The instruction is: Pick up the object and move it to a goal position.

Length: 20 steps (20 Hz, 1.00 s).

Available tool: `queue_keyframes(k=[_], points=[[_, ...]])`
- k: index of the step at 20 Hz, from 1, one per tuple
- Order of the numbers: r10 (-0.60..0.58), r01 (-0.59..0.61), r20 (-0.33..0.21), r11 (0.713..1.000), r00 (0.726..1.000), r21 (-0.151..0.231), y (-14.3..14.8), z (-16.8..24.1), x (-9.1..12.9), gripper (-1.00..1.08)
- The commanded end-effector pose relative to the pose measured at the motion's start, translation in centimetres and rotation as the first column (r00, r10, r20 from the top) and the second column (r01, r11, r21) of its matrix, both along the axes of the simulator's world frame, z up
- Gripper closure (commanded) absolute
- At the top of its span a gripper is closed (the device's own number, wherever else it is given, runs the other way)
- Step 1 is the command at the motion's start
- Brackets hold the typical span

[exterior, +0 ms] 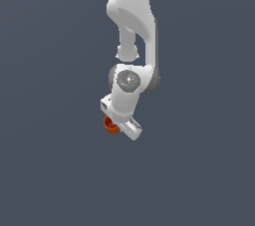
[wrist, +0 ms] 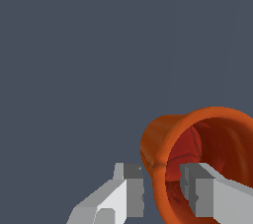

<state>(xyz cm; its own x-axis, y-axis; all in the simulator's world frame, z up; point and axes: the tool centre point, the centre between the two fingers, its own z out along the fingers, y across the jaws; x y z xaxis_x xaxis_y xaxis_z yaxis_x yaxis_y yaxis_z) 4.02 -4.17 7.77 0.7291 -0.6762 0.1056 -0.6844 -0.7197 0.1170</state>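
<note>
**Desk:** Plain slate-grey backdrop is seen on every side, with no edge, shadow line or marker by which a surface could be told from the space above it. What is shown at centre?

**Field:** The white arm (exterior: 132,31) is seen reaching down from the top of the exterior view, and the tool (exterior: 121,129) is pictured at its lowest point. The cup (exterior: 110,125) is seen tucked just under the hand, toward the exterior view's left, only partly visible past the white housing.

**Desk:** Is the cup held?

**Field:** In the wrist view, the tool (wrist: 162,188) is seen straddling the cup's wall at the rim: one finger (wrist: 129,191) is placed outside the orange-red body, the other finger (wrist: 202,191) inside the mouth. The jaws stand apart with gaps on both sides of that wall, so the cup (wrist: 158,144) is judged to be not yet pinched by its rim. A wall grip is probably chosen because the thicker rim gives an edge to catch on.

**Desk:** Which way is it pointing?

**Field:** The cup is seen standing about upright beneath the tool, not lying across it. Its long axis is judged to run roughly along the fingers, with the open mouth turned toward the wrist camera, and the narrower base pointed away. No goal marker can be made out, and whether the cup is touching anything below cannot be told.
</note>
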Motion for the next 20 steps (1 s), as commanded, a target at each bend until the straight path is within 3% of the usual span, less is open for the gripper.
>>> queue_keyframes(k=[1,4,5,20], points=[[-0.002,0.002,0.000,1.000,1.000,0.000,-0.18,-0.93,-0.06,0.20],[-0.002,0.002,0.000,1.000,1.000,-0.001,-0.25,-1.30,-0.07,0.20],[-0.002,0.002,0.000,1.000,1.000,-0.001,-0.25,-1.30,-0.07,1.08],[-0.001,0.001,0.001,1.000,1.000,0.000,0.14,-0.40,0.00,1.08]])
